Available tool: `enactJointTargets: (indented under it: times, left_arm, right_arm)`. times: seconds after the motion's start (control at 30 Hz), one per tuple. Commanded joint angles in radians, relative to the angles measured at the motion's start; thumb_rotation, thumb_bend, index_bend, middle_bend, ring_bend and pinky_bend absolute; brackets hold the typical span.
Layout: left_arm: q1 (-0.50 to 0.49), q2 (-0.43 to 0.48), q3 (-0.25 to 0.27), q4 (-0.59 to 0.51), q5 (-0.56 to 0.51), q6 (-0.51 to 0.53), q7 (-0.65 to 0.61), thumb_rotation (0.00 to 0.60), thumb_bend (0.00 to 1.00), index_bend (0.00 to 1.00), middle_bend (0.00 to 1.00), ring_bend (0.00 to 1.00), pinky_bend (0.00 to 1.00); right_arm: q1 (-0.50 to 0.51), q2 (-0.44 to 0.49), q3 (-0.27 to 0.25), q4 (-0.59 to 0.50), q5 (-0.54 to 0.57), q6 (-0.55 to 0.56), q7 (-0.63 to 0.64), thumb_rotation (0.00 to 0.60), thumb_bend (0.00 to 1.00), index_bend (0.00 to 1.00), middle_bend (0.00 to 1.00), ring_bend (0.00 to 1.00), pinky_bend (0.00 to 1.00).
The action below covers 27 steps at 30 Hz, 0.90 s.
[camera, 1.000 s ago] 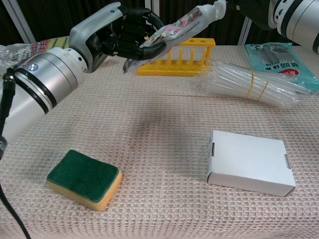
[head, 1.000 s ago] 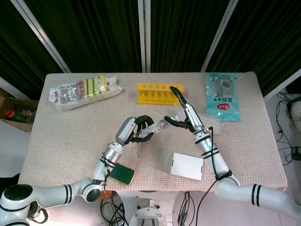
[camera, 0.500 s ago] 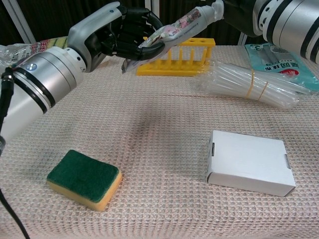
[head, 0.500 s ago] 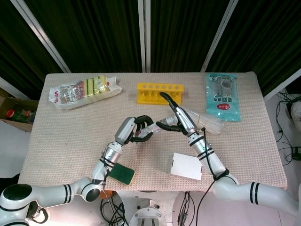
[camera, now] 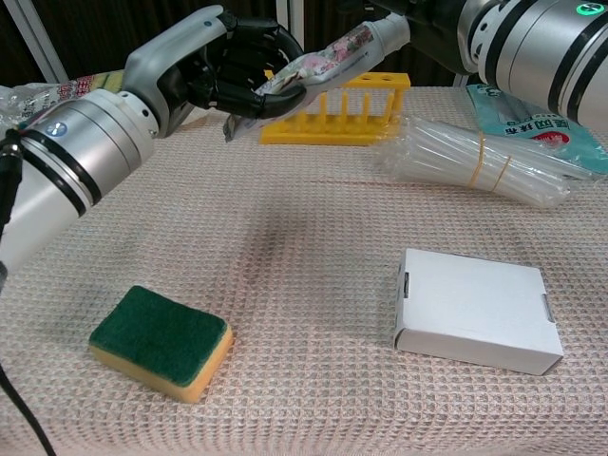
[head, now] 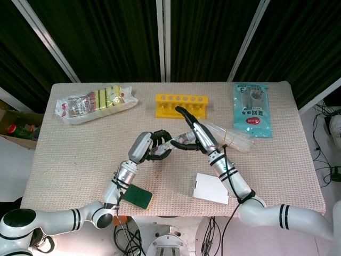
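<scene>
While curled round the tube (camera: 328, 57), left hand (camera: 237, 65), right hand (head: 193, 136) at its cap.

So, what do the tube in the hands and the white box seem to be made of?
Tube: probably soft plastic, glossy with printed colours, gripped by the left hand.
White box: likely cardboard, matte, with folded edges and side tabs.

beige woven-cloth table (head: 74, 154) before black curtains (head: 213, 37) with pale diagonal struts

Tube (camera: 332, 55): glossy printed plastic. Tablecloth (camera: 313, 228): rough, matt waffle-weave cloth. Box (camera: 472, 310): smooth matt white card. Sponge (camera: 160, 340): coarse green scouring face on yellow foam.
</scene>
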Motion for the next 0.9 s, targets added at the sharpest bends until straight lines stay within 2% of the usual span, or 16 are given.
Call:
enactJointTargets:
  times: [0.03, 0.53, 0.67, 0.9]
  left_arm:
    - [-0.002, -0.002, -0.001, -0.002, 0.000, 0.000, -0.003, 0.600, 0.41, 0.84, 0.88, 0.73, 0.78]
    - [-0.007, -0.012, -0.012, 0.006, 0.001, 0.006, -0.032, 0.600, 0.41, 0.84, 0.88, 0.73, 0.78]
    - [0.001, 0.008, -0.012, 0.000, 0.002, 0.007, -0.046, 0.600, 0.41, 0.84, 0.88, 0.73, 0.78]
    - [0.027, 0.073, 0.016, 0.007, -0.004, -0.015, -0.066, 0.600, 0.41, 0.84, 0.88, 0.73, 0.78]
  right_arm:
    - [0.004, -0.013, 0.004, 0.003, 0.004, 0.007, 0.002, 0.220, 0.00, 0.00, 0.00, 0.00, 0.00]
    - [0.014, -0.075, 0.017, 0.039, -0.005, 0.034, 0.037, 0.219, 0.00, 0.00, 0.00, 0.00, 0.00]
    - [-0.009, -0.046, 0.034, 0.011, -0.027, 0.077, 0.043, 0.220, 0.00, 0.00, 0.00, 0.00, 0.00]
    - [-0.090, 0.065, 0.065, -0.055, -0.060, 0.178, 0.056, 0.220, 0.00, 0.00, 0.00, 0.00, 0.00]
